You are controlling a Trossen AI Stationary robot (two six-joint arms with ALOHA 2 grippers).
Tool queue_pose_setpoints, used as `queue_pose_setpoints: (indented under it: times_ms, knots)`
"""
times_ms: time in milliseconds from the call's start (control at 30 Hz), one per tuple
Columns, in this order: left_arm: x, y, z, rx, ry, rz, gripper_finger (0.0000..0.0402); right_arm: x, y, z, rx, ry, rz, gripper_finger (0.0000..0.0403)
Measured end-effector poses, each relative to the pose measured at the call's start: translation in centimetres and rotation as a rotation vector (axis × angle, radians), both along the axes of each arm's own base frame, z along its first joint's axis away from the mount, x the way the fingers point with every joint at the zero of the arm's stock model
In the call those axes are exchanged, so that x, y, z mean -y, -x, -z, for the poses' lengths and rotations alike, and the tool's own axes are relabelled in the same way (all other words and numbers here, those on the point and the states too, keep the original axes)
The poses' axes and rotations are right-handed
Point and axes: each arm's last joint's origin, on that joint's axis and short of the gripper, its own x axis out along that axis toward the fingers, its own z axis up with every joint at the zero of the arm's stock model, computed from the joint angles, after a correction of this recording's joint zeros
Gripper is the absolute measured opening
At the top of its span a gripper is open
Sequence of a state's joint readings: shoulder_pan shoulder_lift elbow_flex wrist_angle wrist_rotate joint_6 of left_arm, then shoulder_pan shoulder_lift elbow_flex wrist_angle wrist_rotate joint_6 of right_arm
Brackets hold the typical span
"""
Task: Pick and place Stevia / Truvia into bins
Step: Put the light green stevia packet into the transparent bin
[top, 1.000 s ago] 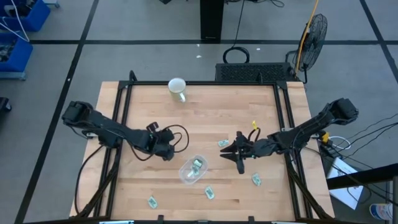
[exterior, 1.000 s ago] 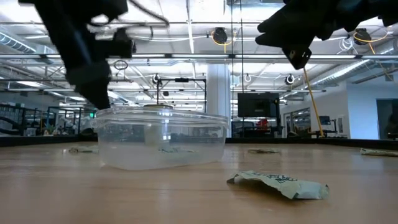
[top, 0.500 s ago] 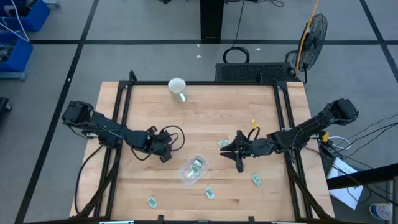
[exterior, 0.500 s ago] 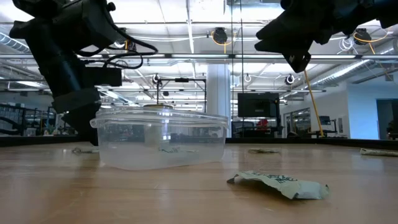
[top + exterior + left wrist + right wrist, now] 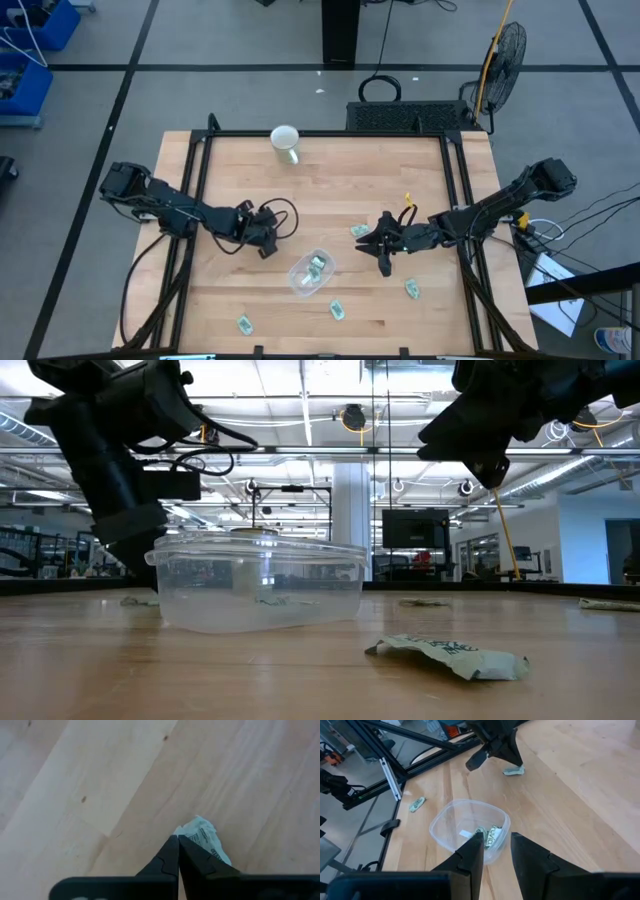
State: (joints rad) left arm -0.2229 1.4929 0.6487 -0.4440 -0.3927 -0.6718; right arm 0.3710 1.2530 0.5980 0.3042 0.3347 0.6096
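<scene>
Pale butcher-block worktop (image 5: 330, 185): broad bare wood behind the arms; a white mug (image 5: 285, 143) near the far edge. Roundish see-through plastic bowl (image 5: 311, 273) near the front, holding green-white sachets (image 5: 490, 836). Loose sachets (image 5: 338, 310) lie around it. Left gripper (image 5: 266, 250), just left of the bowl: jaws together, a crumpled sachet (image 5: 206, 836) at the tips, seen in both wrist views. Right gripper (image 5: 384, 259), right of the bowl: jaws slightly apart, empty.

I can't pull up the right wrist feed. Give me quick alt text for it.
A clear plastic bowl with a couple of pale green sachets inside sits on the wooden table, just beyond the right gripper, whose fingers are open. Past it, the left gripper hangs near a crumpled sachet; another sachet lies near the table's edge.
</scene>
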Motion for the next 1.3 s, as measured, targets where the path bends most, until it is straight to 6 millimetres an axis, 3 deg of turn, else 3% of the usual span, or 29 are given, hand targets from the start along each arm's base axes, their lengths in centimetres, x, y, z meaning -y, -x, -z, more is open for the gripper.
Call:
queue_pose_setpoints:
  times_ms: [200,667,967,1300]
  knots:
    - [0.2,0.0,0.1,-0.016,0.063,0.027,0.0015,-0.1,0.0,0.0,-0.004,-0.005,0.0,0.0093]
    - [0.1,0.0,0.0,-0.027,0.004,0.069,0.0163,-0.1,0.0,0.0,-0.004,-0.004,-0.001,0.0093]
    - [0.1,0.0,0.0,-0.037,0.016,0.098,0.017,0.0,0.0,0.0,-0.003,0.005,-0.002,0.0093]
    - [0.2,0.2,-1.8,0.056,0.052,0.101,0.017,0.8,-0.2,0.0,-0.001,0.021,0.031,0.0093]
